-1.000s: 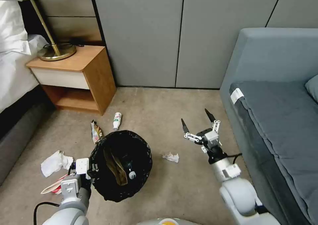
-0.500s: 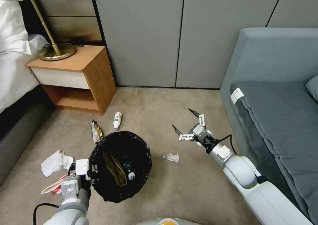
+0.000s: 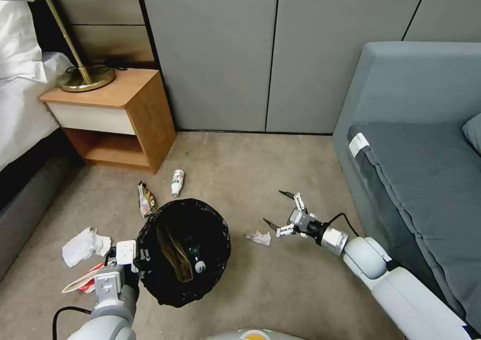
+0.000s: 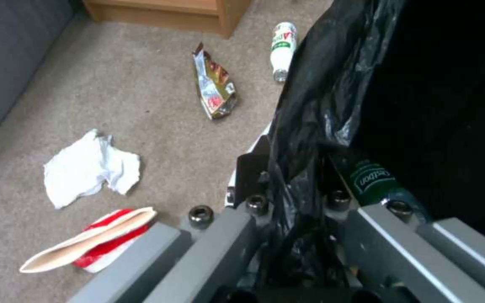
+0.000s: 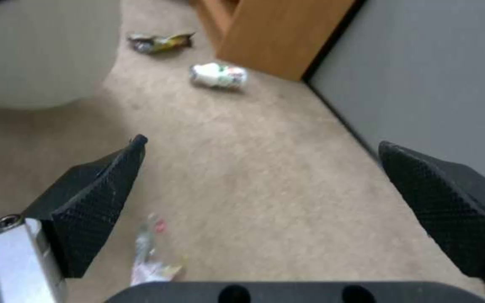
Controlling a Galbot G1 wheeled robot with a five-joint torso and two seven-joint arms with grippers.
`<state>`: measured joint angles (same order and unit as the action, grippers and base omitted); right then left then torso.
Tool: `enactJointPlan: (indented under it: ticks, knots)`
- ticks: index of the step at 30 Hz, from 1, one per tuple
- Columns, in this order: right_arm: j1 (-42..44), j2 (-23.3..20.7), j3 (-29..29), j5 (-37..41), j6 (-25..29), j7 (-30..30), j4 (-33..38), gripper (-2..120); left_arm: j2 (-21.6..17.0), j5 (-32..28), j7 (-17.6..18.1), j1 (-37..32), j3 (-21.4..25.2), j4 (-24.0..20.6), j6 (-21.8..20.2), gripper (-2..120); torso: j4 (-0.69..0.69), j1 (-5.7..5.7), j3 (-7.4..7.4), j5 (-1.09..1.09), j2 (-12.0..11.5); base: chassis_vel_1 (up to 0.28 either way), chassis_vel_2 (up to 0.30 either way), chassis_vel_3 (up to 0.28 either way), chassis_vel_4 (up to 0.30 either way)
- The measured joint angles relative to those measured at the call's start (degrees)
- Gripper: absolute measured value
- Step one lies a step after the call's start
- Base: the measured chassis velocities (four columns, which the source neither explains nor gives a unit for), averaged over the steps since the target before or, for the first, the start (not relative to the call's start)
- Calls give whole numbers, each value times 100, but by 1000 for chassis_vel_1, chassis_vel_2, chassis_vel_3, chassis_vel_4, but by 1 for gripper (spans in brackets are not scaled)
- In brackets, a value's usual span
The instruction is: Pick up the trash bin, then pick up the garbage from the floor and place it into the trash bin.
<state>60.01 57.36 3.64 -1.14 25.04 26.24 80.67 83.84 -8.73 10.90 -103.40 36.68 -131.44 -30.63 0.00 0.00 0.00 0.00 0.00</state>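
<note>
One trash bin [image 3: 185, 252] hangs off the floor in my left end effector [image 3: 131, 260], which is pinched shut on its black-bagged rim. Inside the bin lie a tan paper bag [image 3: 173, 252] and a plastic bottle [image 3: 196, 260].

Just beside the bin, on the side toward the sofa [image 3: 416, 170], a small crumpled clear plastic wrapper lies on the carpet. My right end effector [image 3: 279, 210] is low and near that wrapper, wide open and holding nothing.

On the bin's other side lie a bigger white tissue [image 3: 82, 245] and a red-and-white carton [image 3: 82, 280]. Past the bin, toward the nightstand [image 3: 112, 119], are a snack wrapper [image 3: 146, 200] and a small bottle [image 3: 177, 182].

I think I am picking up litter now. Next I should drop onto the small plastic wrapper and close.
</note>
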Motion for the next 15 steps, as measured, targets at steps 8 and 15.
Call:
enactJointPlan:
  ticks: [8, 15]
  knots:
    - [-97, 265, -159, -183, 219, 27, -526, 100, -9, 4, 0, -5, 1, 4, -3, 1, 0, 0, 0, 0, 0, 0, 0, 0, 0]
    - [-200, 683, -321, -364, 401, 96, -1131, 100, -9, 9, 0, 1, 6, 21, -7, 1, 0, -1, 0, -1, 0, 0, 0, 0, 0]
